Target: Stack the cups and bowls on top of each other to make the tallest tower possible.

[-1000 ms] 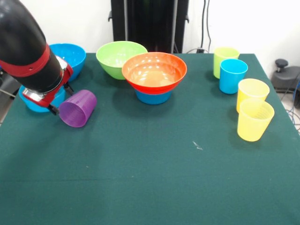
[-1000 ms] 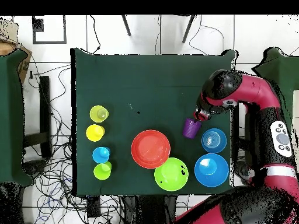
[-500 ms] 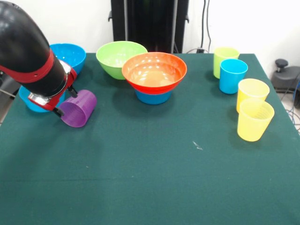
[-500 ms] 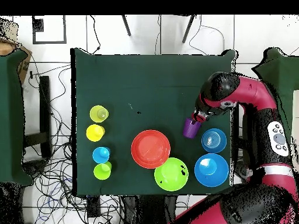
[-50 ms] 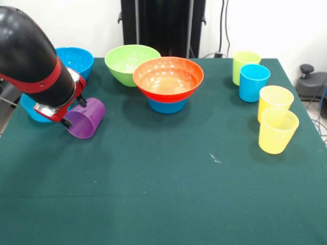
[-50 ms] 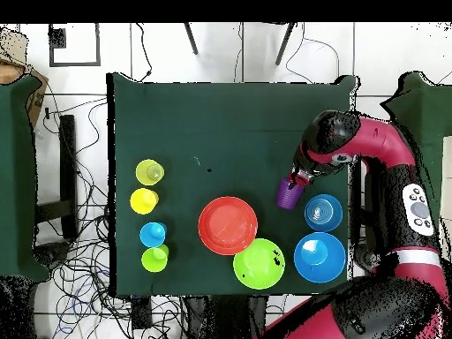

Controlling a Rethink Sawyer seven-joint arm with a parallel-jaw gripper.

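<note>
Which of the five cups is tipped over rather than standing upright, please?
The purple cup, beside the gripper, is tipped with its mouth facing the camera. The lime green cup, blue cup and two yellow cups stand upright.

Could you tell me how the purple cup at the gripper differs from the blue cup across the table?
The translucent purple plastic cup is tipped over, mouth facing the camera; the opaque blue plastic cup stands upright. The purple one is at the gripper; the blue one stands untouched among other cups. Both are tapered and handleless.
</note>
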